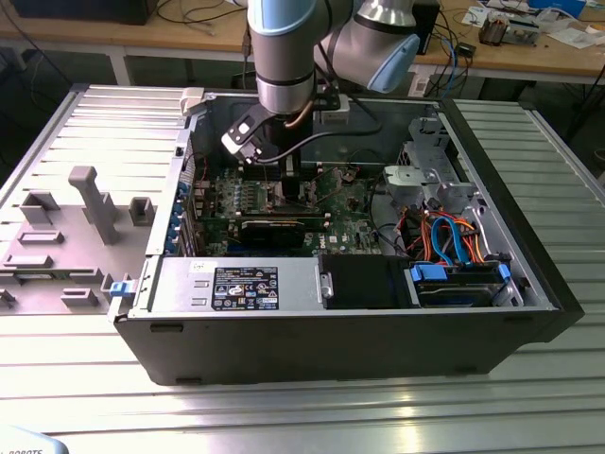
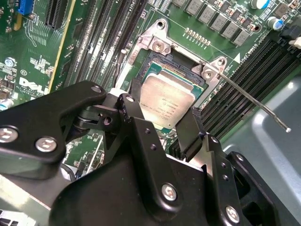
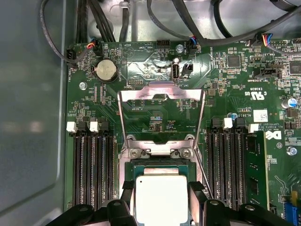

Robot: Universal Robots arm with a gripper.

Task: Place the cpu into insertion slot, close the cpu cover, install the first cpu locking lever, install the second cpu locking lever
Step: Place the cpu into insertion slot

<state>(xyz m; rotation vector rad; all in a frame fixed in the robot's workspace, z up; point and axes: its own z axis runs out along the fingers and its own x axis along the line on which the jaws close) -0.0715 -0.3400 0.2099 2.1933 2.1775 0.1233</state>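
The gripper (image 2: 161, 106) clamps the cpu (image 2: 167, 101) by two opposite edges, holding it level at the insertion slot (image 2: 162, 59). The cpu cover (image 3: 161, 92) lies swung back (leaving the slot clear).

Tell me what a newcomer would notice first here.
The silver cpu stands out, gripped by the black gripper at its socket. Next to the socket, the cover is swung open. In the exterior view, the arm reaches down into an open computer case.
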